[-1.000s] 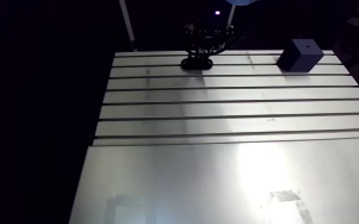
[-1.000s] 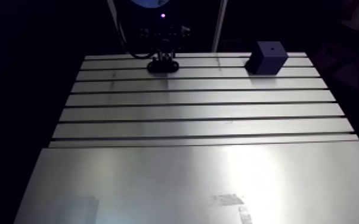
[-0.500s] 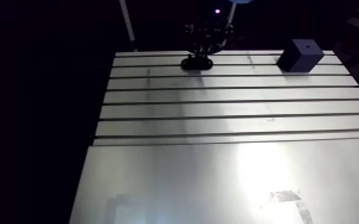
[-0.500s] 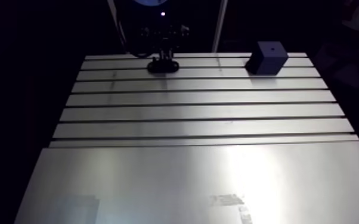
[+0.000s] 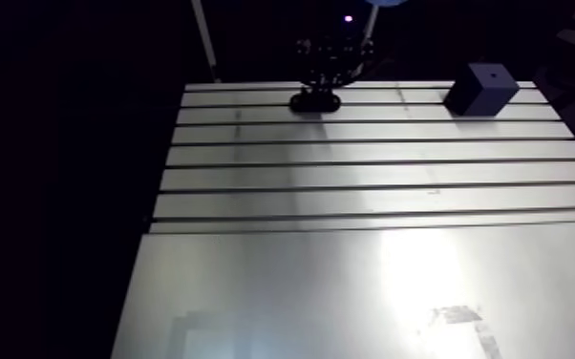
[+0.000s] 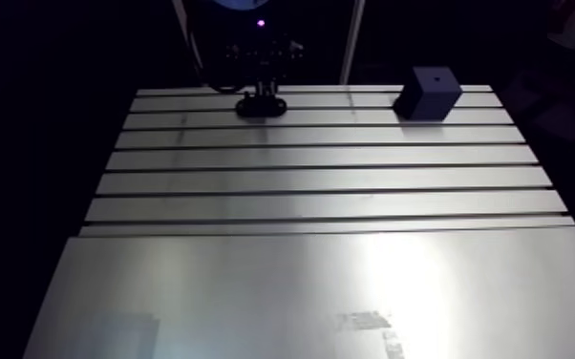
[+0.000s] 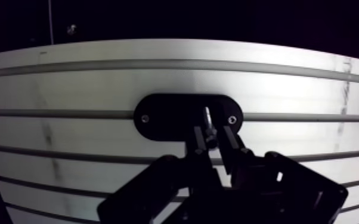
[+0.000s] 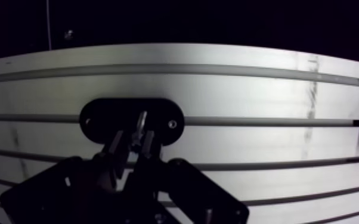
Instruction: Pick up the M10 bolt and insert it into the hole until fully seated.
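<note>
A dim slotted aluminium tabletop [image 5: 349, 191] carries a black oval holder [image 7: 164, 119] near its far edge. Just above the holder, the gripper [image 7: 213, 136] pinches the small metallic M10 bolt [image 7: 207, 115] between nearly closed fingertips. A dark block [image 5: 480, 89] with a hole on top stands well apart.

Over the black oval plate [image 7: 164, 119], the M10 bolt [image 7: 206, 116] shows only a bright end; the rest is hidden between the fingers [image 7: 199, 140] of the gripper [image 7: 212, 130] clasping it, and its thread is too blurred to read. In the arm view the gripper above that plate is a small dark shape, and the dark block [image 5: 481, 89], well right of the plate, has a top hole too small to judge.
</note>
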Action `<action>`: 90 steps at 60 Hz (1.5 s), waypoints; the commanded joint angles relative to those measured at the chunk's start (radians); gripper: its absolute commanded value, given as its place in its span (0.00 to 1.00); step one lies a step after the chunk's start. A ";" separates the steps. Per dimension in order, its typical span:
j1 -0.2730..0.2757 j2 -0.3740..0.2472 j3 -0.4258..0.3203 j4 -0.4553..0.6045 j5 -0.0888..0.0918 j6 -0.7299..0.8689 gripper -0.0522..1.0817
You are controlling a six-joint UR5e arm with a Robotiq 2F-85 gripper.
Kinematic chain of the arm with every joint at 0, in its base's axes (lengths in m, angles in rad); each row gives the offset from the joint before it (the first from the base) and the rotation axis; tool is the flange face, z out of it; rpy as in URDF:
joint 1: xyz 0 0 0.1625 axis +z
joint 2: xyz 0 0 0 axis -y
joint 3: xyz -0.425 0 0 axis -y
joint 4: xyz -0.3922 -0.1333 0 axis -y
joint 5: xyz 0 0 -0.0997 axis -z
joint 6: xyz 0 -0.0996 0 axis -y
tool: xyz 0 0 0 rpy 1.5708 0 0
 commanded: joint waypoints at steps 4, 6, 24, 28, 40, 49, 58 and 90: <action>-0.004 -0.006 0.002 0.001 -0.001 -0.001 0.84; -0.004 -0.007 0.003 0.001 -0.001 -0.001 0.86; 0.006 -0.066 -0.011 0.002 -0.003 -0.008 1.00; 0.009 -0.074 -0.015 0.001 -0.001 -0.008 1.00; 0.019 -0.085 -0.051 0.006 -0.002 -0.008 1.00; 0.014 -0.093 -0.079 0.043 -0.005 -0.008 1.00; 0.007 -0.109 -0.137 0.152 -0.007 -0.007 1.00; -0.064 -0.146 -0.348 0.723 -0.010 -0.009 1.00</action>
